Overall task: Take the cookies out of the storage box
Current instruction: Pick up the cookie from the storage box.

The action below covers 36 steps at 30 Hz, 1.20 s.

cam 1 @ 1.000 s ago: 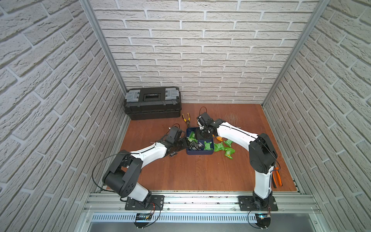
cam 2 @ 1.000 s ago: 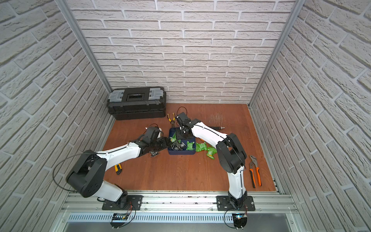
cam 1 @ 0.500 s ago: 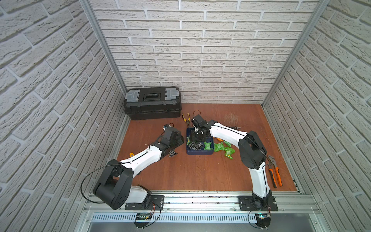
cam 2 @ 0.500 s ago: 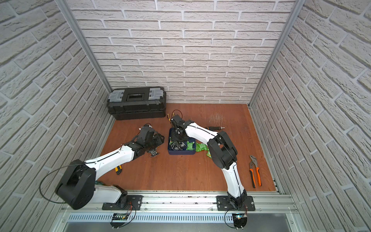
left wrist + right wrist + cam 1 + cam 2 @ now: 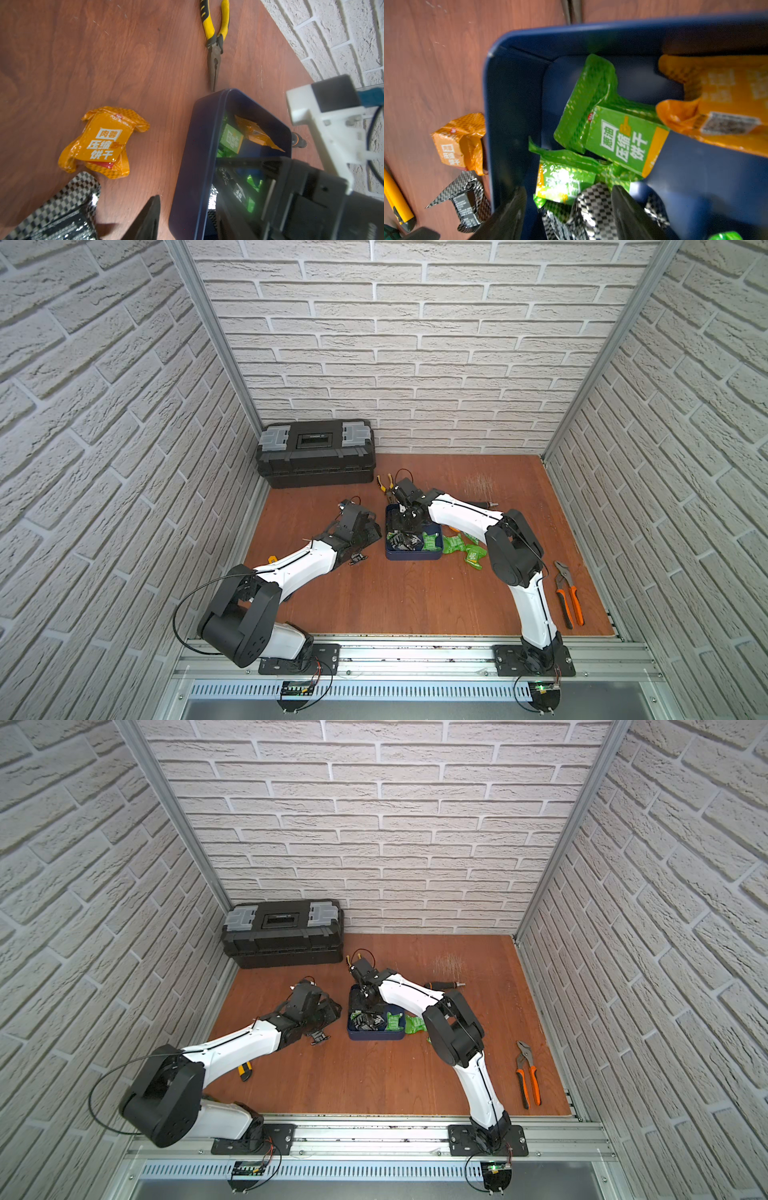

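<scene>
The storage box (image 5: 411, 559) is a navy tray holding several cookies: green (image 5: 623, 137), orange (image 5: 726, 104) and black checkered (image 5: 591, 207) packets. My right gripper (image 5: 571, 214) hangs open inside the box's far left part, its fingers either side of the checkered packet, gripping nothing. My left gripper (image 5: 370, 531) is open at the box's left wall (image 5: 193, 166), one finger (image 5: 149, 218) outside and clear of it. An orange packet (image 5: 104, 141) and a checkered one (image 5: 62, 214) lie on the table left of the box. Green packets (image 5: 457, 543) lie to its right.
A black toolbox (image 5: 316, 452) stands at the back left. Yellow-handled pliers (image 5: 216, 41) lie just beyond the box. Orange-handled pliers (image 5: 567, 597) lie at the right edge, a screwdriver (image 5: 442, 984) behind the right arm, a yellow knife (image 5: 245, 1073) under the left arm.
My right gripper has shifted left and down into the box's far left part, and its jaws have spread wider. The left gripper has stayed beside the box's left wall.
</scene>
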Tool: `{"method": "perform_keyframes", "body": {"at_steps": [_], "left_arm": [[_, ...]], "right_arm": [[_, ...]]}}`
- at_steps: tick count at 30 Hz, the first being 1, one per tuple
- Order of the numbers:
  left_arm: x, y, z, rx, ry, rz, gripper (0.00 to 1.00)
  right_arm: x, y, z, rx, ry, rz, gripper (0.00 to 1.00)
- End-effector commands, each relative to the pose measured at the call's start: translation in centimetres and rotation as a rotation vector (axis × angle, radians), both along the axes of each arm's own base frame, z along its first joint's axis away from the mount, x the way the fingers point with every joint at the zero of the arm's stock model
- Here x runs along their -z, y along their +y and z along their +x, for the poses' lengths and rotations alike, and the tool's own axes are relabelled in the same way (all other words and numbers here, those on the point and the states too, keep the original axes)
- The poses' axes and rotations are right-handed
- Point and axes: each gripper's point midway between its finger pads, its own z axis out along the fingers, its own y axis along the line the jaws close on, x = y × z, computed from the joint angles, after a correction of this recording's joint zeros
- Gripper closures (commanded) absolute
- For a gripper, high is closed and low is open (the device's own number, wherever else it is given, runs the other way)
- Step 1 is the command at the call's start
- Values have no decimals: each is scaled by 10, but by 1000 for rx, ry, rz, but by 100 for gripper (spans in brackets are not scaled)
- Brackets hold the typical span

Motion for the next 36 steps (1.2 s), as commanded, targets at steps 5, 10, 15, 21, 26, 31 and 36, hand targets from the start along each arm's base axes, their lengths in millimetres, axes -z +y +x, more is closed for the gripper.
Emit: {"method": "perform_keyframes", "body": {"at_steps": [5,10,15,21,26,31,36], "left_arm": [[0,-3,4,2,-14,-22,51],[0,-3,4,4,-14,-23,51],[0,-4,4,6,-10,-20,51],[0,-4,6,6,-7,-16,51],[0,-5,8,10,-7,-15,51],[-2,-7,10,16,-11,-19,52],[-4,-8,11,20,-18,-20,52]], "right_arm": [[9,8,6,42,17,2,32],[19,1,5,80,37,-40,36],[25,-11,3,110,44,-116,41],[21,-24,0,86,27,-200,51],[5,-31,-3,27,-13,-228,64],[-20,-34,-2,-22,-81,-231,67],[-41,-37,-1,-52,-140,-232,68]]}}
